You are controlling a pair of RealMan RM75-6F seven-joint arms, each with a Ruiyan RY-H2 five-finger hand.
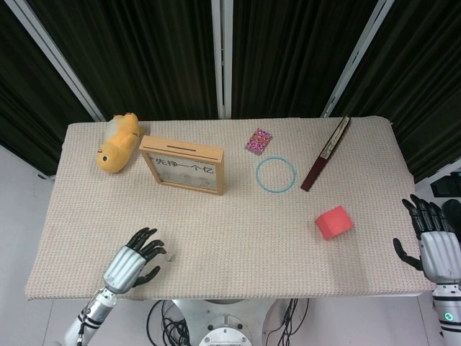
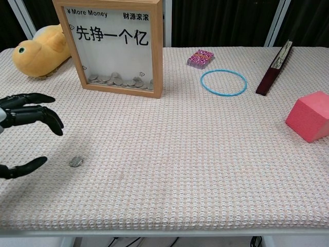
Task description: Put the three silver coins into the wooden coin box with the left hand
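Left hand (image 1: 134,264) hovers low, fingers (image 2: 36,114) spread, holding nothing; right hand (image 1: 434,245) raised, fingers apart

- Left hand (image 1: 135,262): ribbed silver-grey shell across the back, glossy black fingers (image 2: 36,114) tapering to rounded tips.
- Left wrist and forearm (image 1: 92,311): silver-white segments banded with black rings, thin black cable alongside.
- Right hand (image 1: 431,245): same silver-grey ribbed back, black fingers and black thumb.
- Right wrist (image 1: 449,310): white cylindrical housing with a dark band and a small green-lit ring marking near the frame's edge.
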